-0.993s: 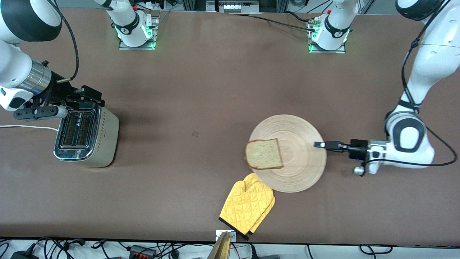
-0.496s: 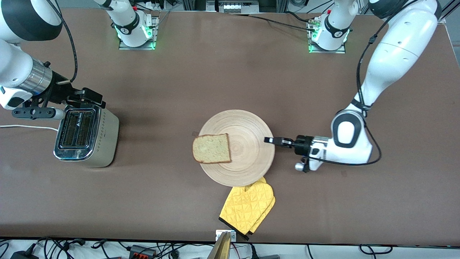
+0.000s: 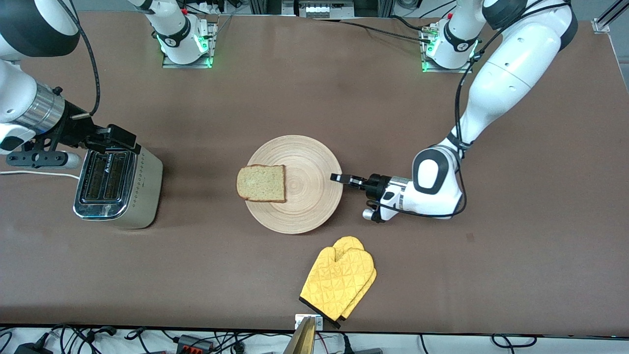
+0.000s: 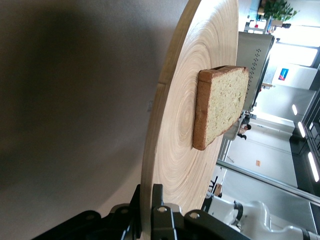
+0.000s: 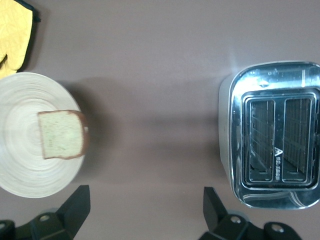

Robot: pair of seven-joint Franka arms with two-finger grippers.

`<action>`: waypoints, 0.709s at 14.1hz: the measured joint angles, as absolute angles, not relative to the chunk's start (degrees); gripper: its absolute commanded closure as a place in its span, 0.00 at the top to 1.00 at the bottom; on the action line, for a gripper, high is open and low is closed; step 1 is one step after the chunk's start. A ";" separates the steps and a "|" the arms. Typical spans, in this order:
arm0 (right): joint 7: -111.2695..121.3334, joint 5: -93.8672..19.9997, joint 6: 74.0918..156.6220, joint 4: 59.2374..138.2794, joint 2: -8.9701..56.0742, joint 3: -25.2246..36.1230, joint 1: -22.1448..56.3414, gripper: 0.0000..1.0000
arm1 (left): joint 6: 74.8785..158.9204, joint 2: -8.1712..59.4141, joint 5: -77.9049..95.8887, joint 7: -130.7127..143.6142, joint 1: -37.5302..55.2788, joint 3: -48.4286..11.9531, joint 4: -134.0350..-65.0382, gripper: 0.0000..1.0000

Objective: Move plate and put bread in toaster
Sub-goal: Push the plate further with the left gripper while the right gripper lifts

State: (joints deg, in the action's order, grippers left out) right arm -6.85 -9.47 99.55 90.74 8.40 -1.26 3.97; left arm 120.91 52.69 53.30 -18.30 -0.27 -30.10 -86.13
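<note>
Wooden plate (image 3: 304, 206) in left claw (image 3: 336, 177)

1. Brown table (image 3: 314, 98) fills the front view; matte surface, even overhead light, soft shadows.
2. Yellow quilted oven mitt (image 3: 339, 278) lies on the table near its front edge.
3. Below the mitt, along the table's front edge: tangled black cables (image 3: 196, 340) on a pale floor.
4. Left wrist view: bright room in the distance, white walls, ceiling strip lights (image 4: 314, 165).
</note>
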 measured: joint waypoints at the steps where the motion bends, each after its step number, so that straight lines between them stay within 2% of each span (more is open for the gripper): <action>1: -6.85 -9.47 99.47 90.26 9.02 -1.28 4.01 1.00 | 123.08 53.06 54.64 -18.30 1.23 -30.10 -85.82 0.00; 10: -7.34 -9.49 98.90 90.30 11.84 -1.27 3.92 1.00 | 135.76 57.96 58.76 -17.37 11.65 -30.05 -81.77 0.01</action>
